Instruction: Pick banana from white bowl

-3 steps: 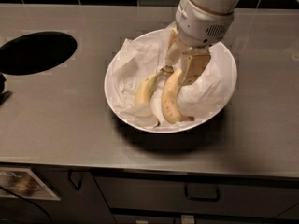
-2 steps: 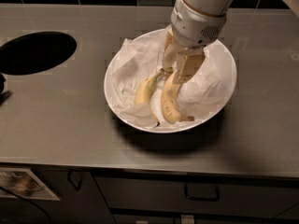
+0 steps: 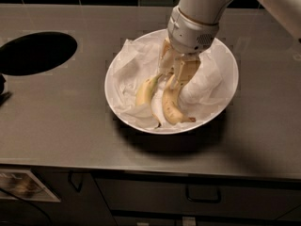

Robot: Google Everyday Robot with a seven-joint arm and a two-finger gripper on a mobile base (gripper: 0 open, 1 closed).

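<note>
The white bowl (image 3: 225, 105) stands in the middle of the grey counter, lined with crumpled white paper. Two bananas lie in it. The banana (image 3: 171, 108) is the plumper yellow one on the right, with its brownish tip pointing to the lower right. A thinner, paler banana (image 3: 145, 92) lies to its left. My gripper (image 3: 173, 79) reaches down into the bowl from the upper right. It is open, and its fingers (image 3: 187, 70) stand on either side of the banana's upper end. That end is partly hidden behind them.
A black round hole (image 3: 35, 52) is cut into the counter (image 3: 61, 126) at the far left. A dark object (image 3: 3, 92) sits at the left edge. Drawer fronts with handles (image 3: 203, 194) run below the counter's front edge. Dark tiles line the back wall.
My gripper has shifted slightly to the left over the banana's upper end. The bananas and the bowl have not moved.
</note>
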